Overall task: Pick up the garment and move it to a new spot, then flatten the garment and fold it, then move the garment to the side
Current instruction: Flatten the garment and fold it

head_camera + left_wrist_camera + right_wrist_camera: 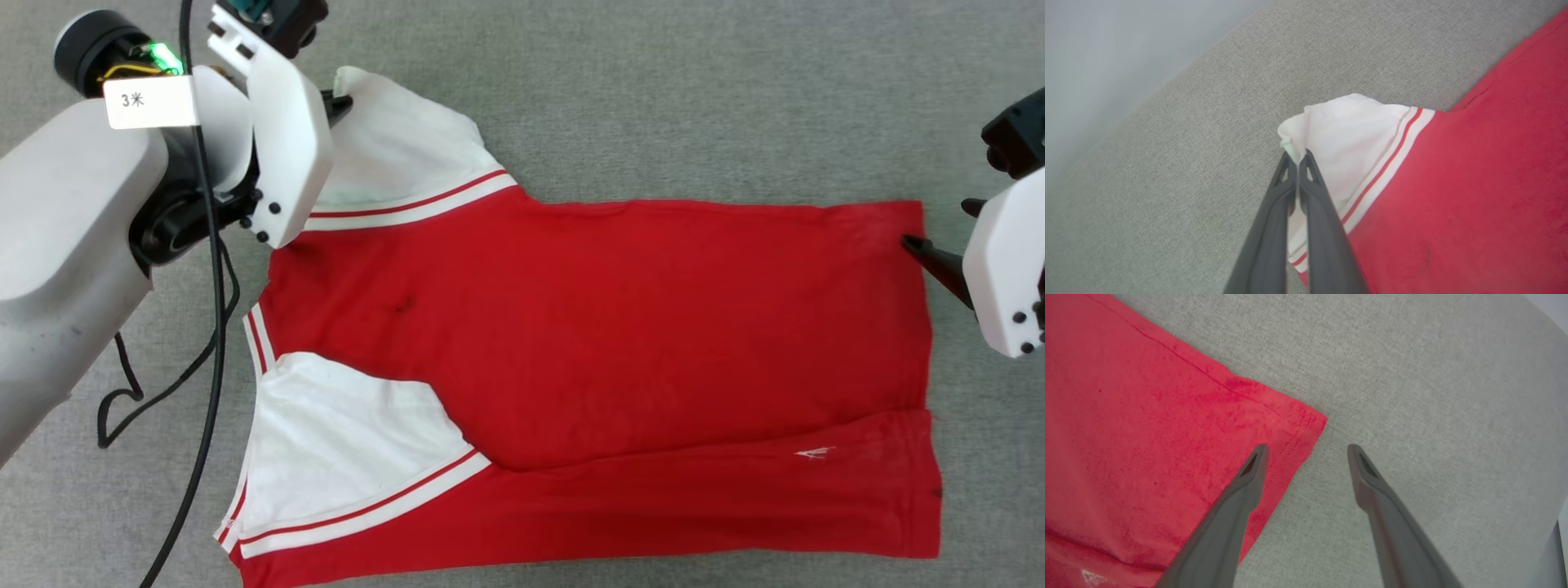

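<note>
Grey woven cloth covered the counter (694,98) where the garment (620,327) lay spread on its plain red side, sleeves toward our left and hem toward our right. We had the left fingers (1314,212) pressed together on the tip of the far white sleeve (392,155), its cloth bunched between them. Our right fingers (1249,477) stood wide apart at the far hem corner (1306,420), one over red cloth, the other over bare counter; whether either touched down we could not tell. The near white sleeve (351,441) lay flat, a long crease running from it to the hem. A black cable (214,327) hung beside the left arm (65,245).
</note>
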Robot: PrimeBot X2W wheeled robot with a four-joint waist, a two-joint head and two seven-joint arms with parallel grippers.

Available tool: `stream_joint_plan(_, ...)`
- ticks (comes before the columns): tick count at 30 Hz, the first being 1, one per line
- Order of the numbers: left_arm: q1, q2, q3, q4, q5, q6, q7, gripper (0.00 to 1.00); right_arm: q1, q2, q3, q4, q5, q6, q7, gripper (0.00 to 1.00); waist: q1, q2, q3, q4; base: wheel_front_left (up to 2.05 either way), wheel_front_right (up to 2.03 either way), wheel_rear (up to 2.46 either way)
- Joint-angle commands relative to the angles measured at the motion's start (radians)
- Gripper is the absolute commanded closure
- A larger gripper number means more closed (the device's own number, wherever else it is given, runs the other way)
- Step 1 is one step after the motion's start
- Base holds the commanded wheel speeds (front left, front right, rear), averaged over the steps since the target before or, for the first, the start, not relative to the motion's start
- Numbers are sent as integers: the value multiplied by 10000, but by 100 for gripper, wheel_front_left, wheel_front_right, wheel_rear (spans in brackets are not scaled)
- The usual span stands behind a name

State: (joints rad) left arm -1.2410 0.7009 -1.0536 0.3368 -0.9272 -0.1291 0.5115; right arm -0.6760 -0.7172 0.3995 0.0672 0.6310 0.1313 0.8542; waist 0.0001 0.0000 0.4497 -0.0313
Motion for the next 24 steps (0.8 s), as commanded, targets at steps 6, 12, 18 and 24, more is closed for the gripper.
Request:
stream_joint_plan(6,-359,-92,-207,-135,45,-2,-239,100,-676,381,852,1192,-152,-13,-39,0,-1,0,369,278,0,0,0)
stream_joint_plan(12,-581,-79,-406,-102,-5,-2,-432,100,-653,795,1725,2588,-193,-10,-429,0,-1,0,556,385,0,0,0)
stream_joint_plan(18,-527,6,-664,53,-130,-1,-677,100,-759,729,2422,3192,266,-9,-1054,100,-1,0,366,337,0,0,0)
stream_joint_plan(24,-166,34,-872,178,-361,-2,-1091,100,-785,444,2285,3241,650,-13,-2361,100,-1,0,-340,328,0,0,0)
